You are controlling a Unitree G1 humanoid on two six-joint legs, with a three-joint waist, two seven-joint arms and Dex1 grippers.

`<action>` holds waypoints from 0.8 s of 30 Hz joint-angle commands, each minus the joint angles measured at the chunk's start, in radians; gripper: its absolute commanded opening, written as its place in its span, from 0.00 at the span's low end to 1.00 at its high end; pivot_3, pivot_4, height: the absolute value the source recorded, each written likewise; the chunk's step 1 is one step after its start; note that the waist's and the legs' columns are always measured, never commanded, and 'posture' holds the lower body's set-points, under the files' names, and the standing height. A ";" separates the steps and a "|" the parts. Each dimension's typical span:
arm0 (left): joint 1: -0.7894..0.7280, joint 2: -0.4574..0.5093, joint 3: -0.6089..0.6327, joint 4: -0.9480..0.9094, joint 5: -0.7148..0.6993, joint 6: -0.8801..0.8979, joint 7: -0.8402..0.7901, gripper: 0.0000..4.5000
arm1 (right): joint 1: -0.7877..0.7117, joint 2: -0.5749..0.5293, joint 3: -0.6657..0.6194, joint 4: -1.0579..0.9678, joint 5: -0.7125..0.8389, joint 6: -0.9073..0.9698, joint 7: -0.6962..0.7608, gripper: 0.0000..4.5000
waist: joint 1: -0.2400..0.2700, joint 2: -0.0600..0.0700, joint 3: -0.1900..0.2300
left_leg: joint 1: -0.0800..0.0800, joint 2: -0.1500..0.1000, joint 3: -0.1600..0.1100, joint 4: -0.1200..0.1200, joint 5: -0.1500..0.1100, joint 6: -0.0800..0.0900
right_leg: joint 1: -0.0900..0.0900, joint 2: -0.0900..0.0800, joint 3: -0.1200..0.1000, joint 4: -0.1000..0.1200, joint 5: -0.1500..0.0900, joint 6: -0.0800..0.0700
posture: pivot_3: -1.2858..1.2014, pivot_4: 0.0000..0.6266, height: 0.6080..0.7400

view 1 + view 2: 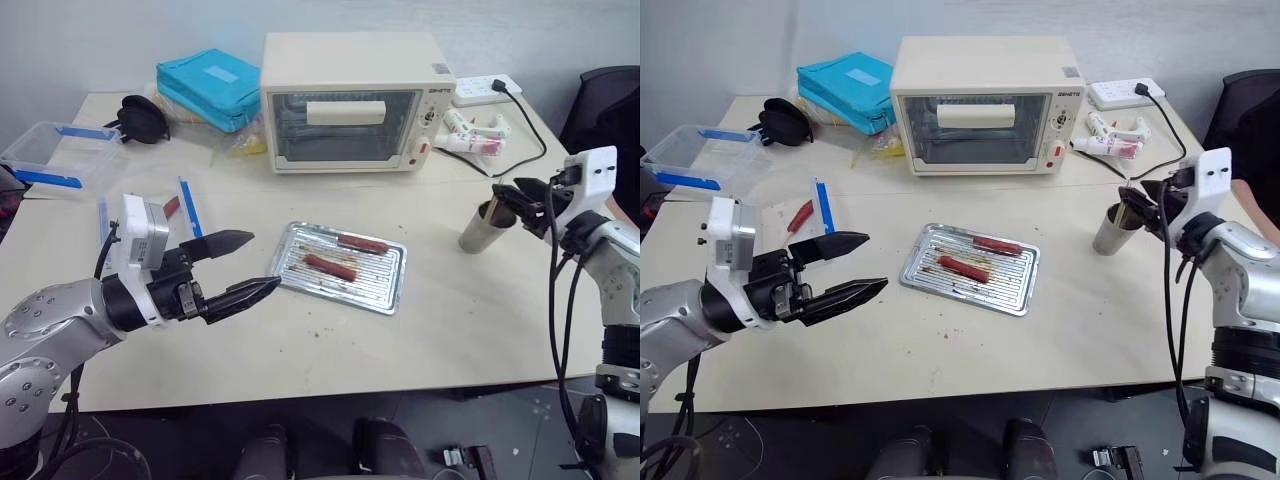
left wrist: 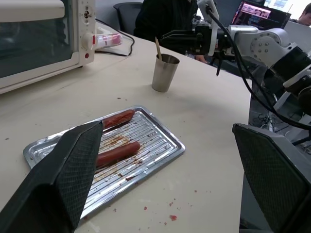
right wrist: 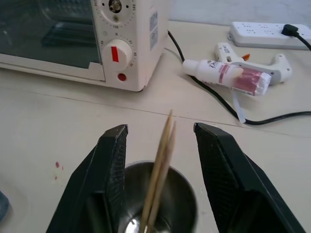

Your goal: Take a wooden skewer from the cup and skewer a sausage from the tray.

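Pale tan wooden skewers (image 3: 163, 160) leaned in the grey steel cup (image 1: 487, 226), at three o'clock from the silvery ridged tray (image 1: 390, 290); my right gripper (image 3: 160, 145) straddled them without closing, my left gripper (image 1: 245, 265) gaped.

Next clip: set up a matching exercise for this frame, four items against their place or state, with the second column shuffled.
Items:
1. sausages
2. wooden skewers
3. left gripper
4. toaster oven

Places or states:
A. standing in the steel cup, between the right gripper fingers
B. at the back of the table, door shut
C. lying on the metal tray
D. open, holding nothing, beside the tray

Pairs: 1-C, 2-A, 3-D, 4-B
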 commanded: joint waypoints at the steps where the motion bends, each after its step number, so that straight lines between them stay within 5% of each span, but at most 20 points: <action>1: -0.020 0.014 -0.004 -0.001 0.010 -0.018 -0.012 1.00 | -0.010 -0.022 -0.048 -0.006 0.006 -0.021 -0.026 0.50 | -0.001 0.000 0.000 | 0.000 0.000 0.000 0.000 0.000 0.000 | 0.000 0.000 0.000 0.000 0.000 0.000 | 0.52 0.24 1.00; 24: -0.052 0.019 -0.005 -0.008 -0.002 -0.002 0.002 1.00 | -0.110 0.034 0.044 0.176 -0.083 -0.149 -0.052 0.50 | -0.001 0.000 0.000 | 0.000 0.000 0.001 0.000 0.000 0.000 | -0.001 0.000 0.001 0.000 0.000 0.000 | 0.52 0.24 1.00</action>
